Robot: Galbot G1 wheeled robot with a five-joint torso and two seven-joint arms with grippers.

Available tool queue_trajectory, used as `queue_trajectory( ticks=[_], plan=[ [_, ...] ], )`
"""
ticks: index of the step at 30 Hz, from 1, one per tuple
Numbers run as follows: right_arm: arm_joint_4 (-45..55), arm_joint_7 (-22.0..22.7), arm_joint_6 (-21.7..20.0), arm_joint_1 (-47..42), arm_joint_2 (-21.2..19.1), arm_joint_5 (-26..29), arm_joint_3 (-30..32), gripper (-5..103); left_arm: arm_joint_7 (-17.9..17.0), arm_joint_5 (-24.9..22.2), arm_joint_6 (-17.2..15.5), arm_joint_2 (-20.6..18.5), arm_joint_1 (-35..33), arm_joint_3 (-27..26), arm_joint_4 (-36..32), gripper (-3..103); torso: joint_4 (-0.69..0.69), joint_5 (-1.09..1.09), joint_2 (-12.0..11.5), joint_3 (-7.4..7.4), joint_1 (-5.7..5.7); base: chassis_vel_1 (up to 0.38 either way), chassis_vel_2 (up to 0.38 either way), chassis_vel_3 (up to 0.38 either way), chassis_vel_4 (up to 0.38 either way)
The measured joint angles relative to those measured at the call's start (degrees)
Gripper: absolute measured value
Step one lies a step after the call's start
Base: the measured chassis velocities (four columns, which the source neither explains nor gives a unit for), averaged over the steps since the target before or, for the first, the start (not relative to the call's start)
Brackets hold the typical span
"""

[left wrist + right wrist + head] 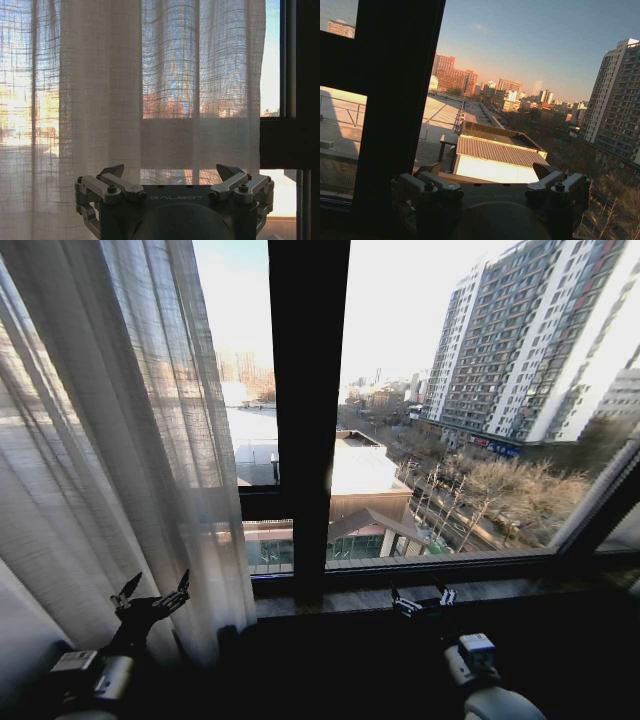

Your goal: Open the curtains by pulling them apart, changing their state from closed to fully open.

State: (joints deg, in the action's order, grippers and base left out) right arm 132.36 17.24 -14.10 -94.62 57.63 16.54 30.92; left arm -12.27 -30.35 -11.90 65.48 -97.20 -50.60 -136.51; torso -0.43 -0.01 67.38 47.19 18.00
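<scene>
Head view | curtains (120, 440) sheer, pleated, bunched left | left gripper (152, 592) spread | right gripper (423, 600) spread

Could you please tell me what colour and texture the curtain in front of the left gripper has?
The curtain is sheer white with a loose, grid-like weave, clearest in the left wrist view.

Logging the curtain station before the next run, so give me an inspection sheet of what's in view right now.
Surface: dark window sill, bare.
Job's things: sheer curtain bunched at the left; a sliver of a second panel at the right edge; middle of the window uncovered.
Clutter: nothing seen.
Grippers: left gripper open, low, facing the curtain, not touching it; right gripper open, low by the sill, facing bare glass.
Cables: nothing seen.
Surroundings: black window frame; city buildings outside.
</scene>
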Motion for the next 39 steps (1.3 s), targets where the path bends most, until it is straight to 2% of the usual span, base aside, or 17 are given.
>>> queue_trajectory(
  ticks=[3,5,8,14,19,22,25,28,30,31,34,37,39],
  plan=[
    [-1.92,0.03,0.45,0.92,1.13,-1.30,-0.74,100,-0.48,-1.39,-0.26,-3.37,4.48,0.76,3.96,100,-0.01,0.04,0.00,0.00,-0.01,0.000,0.000,0.000,0.000],
    [-2.19,0.04,0.51,1.01,1.40,-1.57,-0.90,100,-0.47,-1.76,-0.26,-4.27,5.36,0.93,4.87,100,-0.02,0.04,0.00,0.00,-0.01,0.000,0.000,0.000,0.000],
    [-3.33,0.03,0.69,1.59,2.20,-2.43,-1.76,100,0.89,-2.99,-0.34,-7.42,8.00,1.81,7.90,100,-0.02,0.01,0.00,0.00,-0.01,0.000,0.000,0.000,0.000],
    [-4.99,-0.01,0.72,3.82,2.14,-2.67,-3.25,100,1.63,-3.94,-0.47,-9.28,9.78,3.32,10.59,100,0.01,0.01,0.00,0.00,0.00,0.000,0.000,0.000,0.000],
    [-6.78,-0.05,0.78,6.15,0.76,-2.62,-4.00,100,2.95,-5.11,-0.48,-10.66,11.59,4.87,12.94,100,-0.02,0.03,0.00,0.00,-0.01,0.000,0.000,0.000,0.000],
    [-7.49,-0.08,0.88,7.16,0.45,-2.56,-4.35,100,3.18,-5.36,-1.05,-11.03,12.55,5.73,13.71,100,0.04,0.03,0.00,0.00,-0.01,0.000,0.000,0.000,0.000],
    [-7.83,-0.05,1.01,7.32,0.89,-2.50,-4.11,100,2.93,-5.66,-2.17,-11.55,15.49,8.67,15.12,100,-0.02,0.01,0.00,0.00,0.00,0.000,0.000,0.000,0.000],
    [-7.99,-0.03,1.14,7.31,1.19,-2.48,-3.79,100,2.80,-5.62,-2.51,-11.91,17.55,10.87,16.38,103,-0.03,0.02,0.00,0.00,0.00,0.000,0.000,0.000,0.000],
    [-8.16,0.00,1.22,7.53,1.41,-2.45,-3.39,100,2.76,-5.42,-2.58,-12.29,19.74,12.93,17.71,94,-0.02,0.02,0.00,0.00,-0.01,0.000,0.000,0.000,0.000],
    [-8.16,0.00,1.22,7.53,1.41,-2.45,-3.39,100,2.76,-5.42,-2.58,-12.29,19.74,12.93,17.71,94,-0.02,0.02,0.00,0.00,-0.01,0.000,0.000,0.000,0.000],
    [-8.38,0.03,1.26,7.79,1.57,-2.41,-3.02,100,2.51,-5.33,-2.60,-12.64,21.25,13.94,18.60,78,-0.02,0.02,0.00,0.00,-0.01,0.000,0.000,0.000,0.000],
    [-8.43,0.06,1.27,7.86,1.68,-2.40,-2.83,100,2.27,-5.31,-2.61,-12.95,21.74,14.08,19.09,73,-0.01,0.02,0.00,0.00,0.00,0.000,0.000,0.000,0.000],
    [-8.43,0.08,1.28,7.86,1.75,-2.39,-2.76,100,2.25,-5.31,-2.61,-13.07,21.89,14.07,19.33,62,-0.01,0.02,0.00,0.00,0.00,0.000,0.000,0.000,0.000]
  ],
)
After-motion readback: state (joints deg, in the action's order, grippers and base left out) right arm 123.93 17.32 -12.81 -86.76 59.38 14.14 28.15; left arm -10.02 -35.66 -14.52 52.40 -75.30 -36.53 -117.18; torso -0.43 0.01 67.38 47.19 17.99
